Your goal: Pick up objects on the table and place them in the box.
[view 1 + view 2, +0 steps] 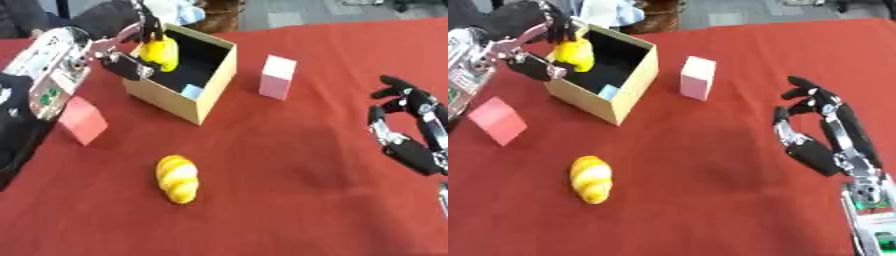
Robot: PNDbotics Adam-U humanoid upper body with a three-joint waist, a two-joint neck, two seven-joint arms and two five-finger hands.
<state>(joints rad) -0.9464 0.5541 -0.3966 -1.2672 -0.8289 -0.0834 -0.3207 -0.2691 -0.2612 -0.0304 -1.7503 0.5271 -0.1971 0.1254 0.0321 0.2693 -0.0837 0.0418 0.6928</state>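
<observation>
The left hand (131, 47) has its fingers (150, 24) and thumb curled round a yellow object (160, 54), which it holds at the near-left rim of the open cardboard box (217, 75), partly over the dark inside. Just below and to the right of those fingers, inside the box, lies a small light-blue object (192, 91) against the near wall. Left of and below the hand, beside the silver forearm, a red cube (82, 120) sits on the red tablecloth (297, 190), apart from the box. Farther down from the fingers, well in front of the box, a yellow-and-cream striped object (178, 179), shaped like a croissant, lies on the cloth on its own. To the right of the box, past its far corner, stands a pale pink block (277, 76), upright and not touching the box.

The right hand (820, 127) hovers at the right side, well apart from every object, its fingers loosely bent and spread, the thumb's tip close to the index fingertip, holding nothing.
</observation>
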